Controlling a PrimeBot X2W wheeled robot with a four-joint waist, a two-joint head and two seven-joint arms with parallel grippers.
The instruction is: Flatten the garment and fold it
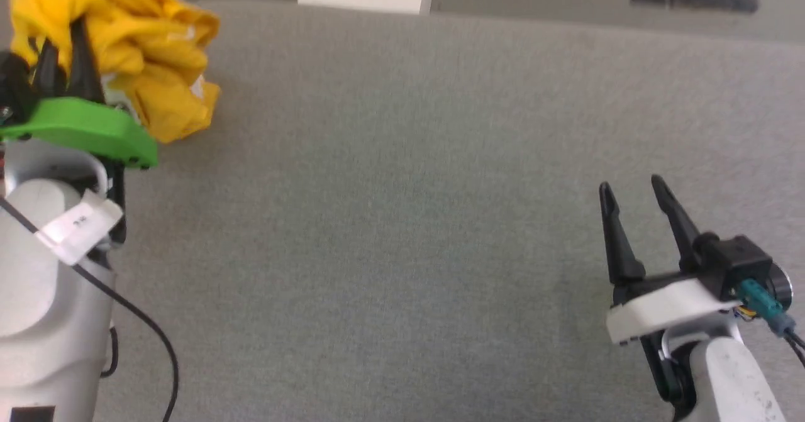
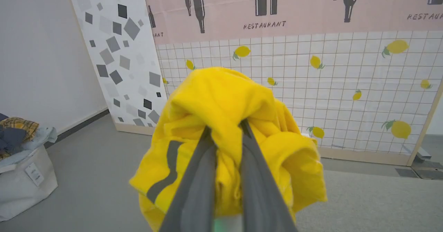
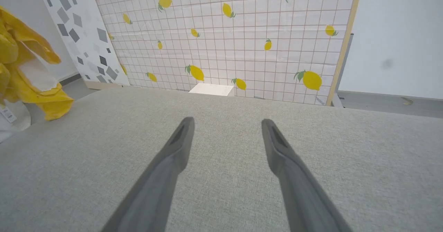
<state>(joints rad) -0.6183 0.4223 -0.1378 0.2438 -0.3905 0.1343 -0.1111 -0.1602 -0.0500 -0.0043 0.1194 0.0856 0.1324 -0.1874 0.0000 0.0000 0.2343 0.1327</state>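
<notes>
Left wrist view, left gripper (image 2: 225, 127) clamped on yellow garment (image 2: 221, 93), cloth heaped over and around fingertips (image 2: 205, 145), print mostly hidden in folds, lower edge cut off, right gripper (image 1: 632, 188) spread wide, well apart.

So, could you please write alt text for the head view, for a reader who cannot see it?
At the upper left, the left gripper is shut on a bunched bright yellow garment. The right gripper, open and empty, hovers at the lower right over a wide grey fabric surface.
</notes>
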